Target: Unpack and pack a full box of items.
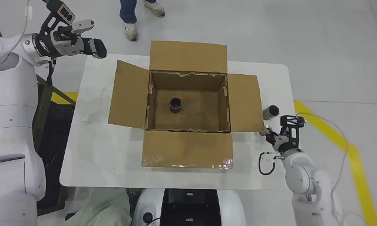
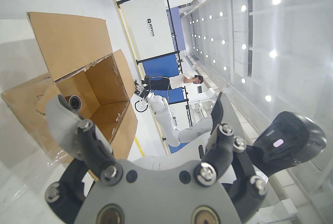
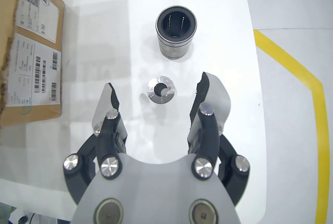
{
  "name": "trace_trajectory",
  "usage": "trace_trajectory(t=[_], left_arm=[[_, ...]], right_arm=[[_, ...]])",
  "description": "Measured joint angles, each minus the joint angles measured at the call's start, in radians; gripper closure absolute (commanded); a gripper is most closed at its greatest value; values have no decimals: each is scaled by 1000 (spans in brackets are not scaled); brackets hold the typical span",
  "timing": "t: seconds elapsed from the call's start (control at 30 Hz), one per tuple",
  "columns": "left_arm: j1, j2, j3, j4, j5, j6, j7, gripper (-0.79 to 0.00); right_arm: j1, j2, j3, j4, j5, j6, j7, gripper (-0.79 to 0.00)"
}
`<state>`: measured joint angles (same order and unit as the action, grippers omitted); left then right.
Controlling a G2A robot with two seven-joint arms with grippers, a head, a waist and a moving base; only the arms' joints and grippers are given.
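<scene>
two linear bearings atm. bearing in the box (image 1: 176, 103) sits alone on the floor of the open cardboard box (image 1: 187, 145), which has all four flaps folded out, mid table (image 1: 100, 161). bearing on the table (image 3: 176, 32) looks to be standing on end. it's just past the box's side flap and straight ahead of the right gripper (image 3: 158, 87), a bit beyond its tips. closer in there's a small metal bushing (image 3: 160, 89), hole up, pretty much btwn the fingertips (image 3: 204, 79) but touching neither. right gripper is spread wide w/ nothing held, low over the table, labelled box wall off to one side. left gripper (image 2: 139, 102) is spread too, nothing in it, up off the table's corner. the box is well ahead of it, over toward one finger.
</scene>
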<state>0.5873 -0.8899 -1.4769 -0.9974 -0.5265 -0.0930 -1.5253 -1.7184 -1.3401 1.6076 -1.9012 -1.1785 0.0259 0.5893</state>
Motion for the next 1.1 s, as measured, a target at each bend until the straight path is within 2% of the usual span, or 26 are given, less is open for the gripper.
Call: trace_trajectory(t=[0.37,0.53,0.6,0.67,0.73,0.93,1.1], left_arm=[[0,0,0,0,0,0,0,-785],[0,0,0,0,0,0,0,-785],[0,0,0,0,0,0,0,-785],[0,0,0,0,0,0,0,-785],[0,0,0,0,0,0,0,-785],[0,0,0,0,0,0,0,-785],[0,0,0,0,0,0,0,-785]], right_arm=[[73,3,-41,94,-38,23,31,-582],[97,5,-48,118,-45,25,48,-517],[104,5,-51,126,-48,25,53,-382],[108,6,-54,131,-50,26,56,-305],[110,7,-56,135,-52,28,57,-175],[113,8,-63,142,-48,33,60,-9],[96,10,-63,111,-57,42,64,0]])
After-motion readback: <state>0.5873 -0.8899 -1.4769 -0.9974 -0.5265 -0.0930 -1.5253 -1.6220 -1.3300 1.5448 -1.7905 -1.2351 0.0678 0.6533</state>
